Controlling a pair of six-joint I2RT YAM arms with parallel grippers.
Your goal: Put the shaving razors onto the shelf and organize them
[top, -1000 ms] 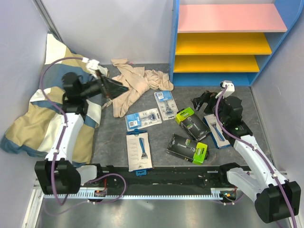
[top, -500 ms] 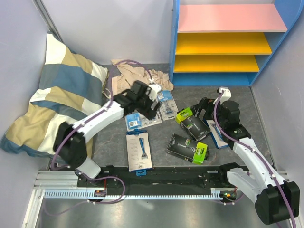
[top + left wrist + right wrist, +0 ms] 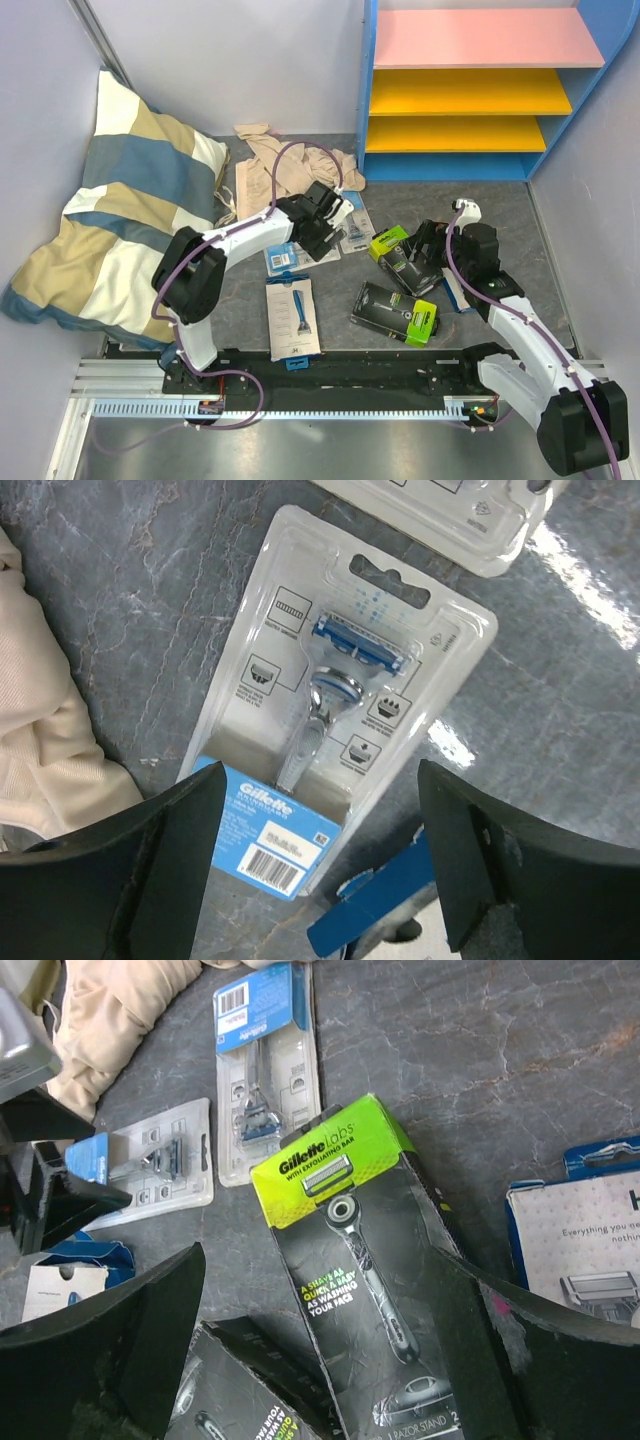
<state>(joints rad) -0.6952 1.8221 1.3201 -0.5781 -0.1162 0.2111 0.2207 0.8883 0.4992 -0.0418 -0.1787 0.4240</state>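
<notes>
The shelf (image 3: 485, 38) stands at the back right, its boards bare. Six razor packs lie on the floor. My left gripper (image 3: 322, 228) is open, low over a clear blister pack (image 3: 285, 257), which sits between its fingers in the left wrist view (image 3: 330, 695). A second blister (image 3: 356, 232) lies beside it. My right gripper (image 3: 420, 255) is open over a black, lime-ended box (image 3: 398, 256), framed in the right wrist view (image 3: 370, 1260). A second black box (image 3: 394, 312) and a white-blue box (image 3: 291, 318) lie nearer. Another white-blue box (image 3: 580, 1250) is mostly under the right arm.
A beige cloth (image 3: 290, 170) lies behind the packs, touching distance from the left gripper (image 3: 40, 740). A striped pillow (image 3: 110, 220) fills the left side. Walls close in on both sides.
My left arm has swung from over the pillow to the right and come down over the blister pack. My right gripper has moved lower over the black lime-ended box.
</notes>
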